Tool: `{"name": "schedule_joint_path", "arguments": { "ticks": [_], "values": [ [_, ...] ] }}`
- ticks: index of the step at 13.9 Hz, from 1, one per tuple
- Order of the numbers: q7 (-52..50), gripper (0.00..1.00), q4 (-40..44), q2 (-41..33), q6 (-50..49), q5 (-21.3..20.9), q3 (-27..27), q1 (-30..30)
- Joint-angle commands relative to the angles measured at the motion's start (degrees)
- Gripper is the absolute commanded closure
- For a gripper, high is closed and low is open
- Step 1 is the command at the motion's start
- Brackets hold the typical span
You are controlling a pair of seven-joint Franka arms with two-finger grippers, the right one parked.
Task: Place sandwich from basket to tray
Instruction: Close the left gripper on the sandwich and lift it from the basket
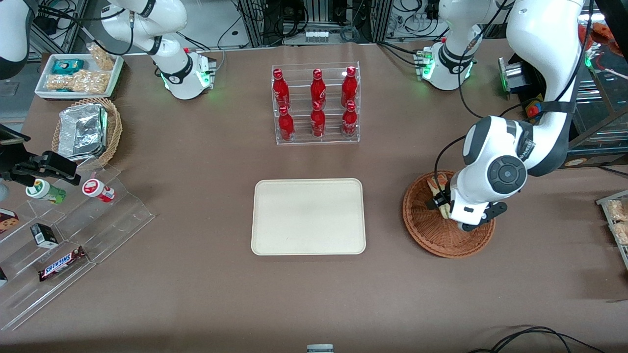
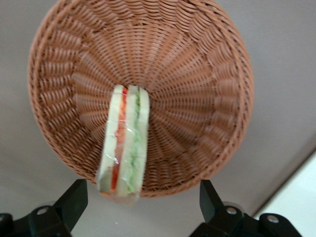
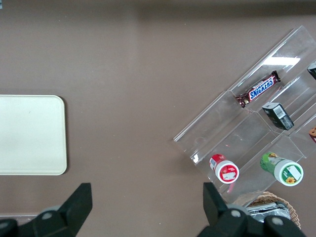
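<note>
- Front view: brown table (image 1: 196, 274), cable clutter and rack gear along its edge farthest from the camera.
- Cream tray (image 1: 308, 216) sits mid-table, nothing on it. Clear rack of red bottles (image 1: 316, 104) farther from the camera than the tray.
- Reddish-brown basket (image 1: 431, 234) beside the tray, toward the working arm's end. Left arm's wrist hangs over it and covers part of the inside.
- Toward the parked arm's end: tan basket with foil packs (image 1: 84, 131), white snack tray (image 1: 78, 74), clear stepped display (image 1: 73, 245) with a Snickers bar (image 1: 63, 264) and small tubs.
- Front view gives a good part of the sandwich (image 1: 435, 186), from the basket's rim inward; gripper (image 1: 444, 206) well above the basket, fingers showing on both sides of the wrist body.
- Left wrist view fills that in: sandwich (image 2: 124, 145) stands on edge in the basket (image 2: 197, 74), one end lapping the rim nearest the gripper, red and green layers visible through clear wrap.
- Same view: gripper (image 2: 140, 200) spread wide, fingers (image 2: 74, 200) well clear of the sandwich on both sides, gripping nothing.
- Right wrist view only: tray corner (image 3: 29, 136) and the stepped display (image 3: 256, 133) from above.
</note>
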State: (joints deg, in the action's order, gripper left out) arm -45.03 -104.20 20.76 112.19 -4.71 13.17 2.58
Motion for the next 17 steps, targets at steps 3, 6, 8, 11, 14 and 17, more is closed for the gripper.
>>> {"name": "schedule_joint_path", "arguments": {
  "ticks": [3,6,8,11,14,17],
  "values": [
    [-3.1,0.0,-0.4,2.6,0.9,-1.6,-0.2,0.1],
    [-3.5,0.0,-0.7,4.5,1.9,-1.7,-0.2,0.1],
    [-3.5,0.0,-1.5,4.9,1.9,-1.8,-0.3,-0.1],
    [-3.5,0.0,-1.4,5.9,1.9,-1.8,-0.3,-0.1],
    [-4.4,0.51,-0.7,5.8,1.6,-1.8,-0.3,-0.1],
    [-4.4,0.88,-0.7,5.1,1.3,-1.8,-0.3,-0.1]
  ]
}}
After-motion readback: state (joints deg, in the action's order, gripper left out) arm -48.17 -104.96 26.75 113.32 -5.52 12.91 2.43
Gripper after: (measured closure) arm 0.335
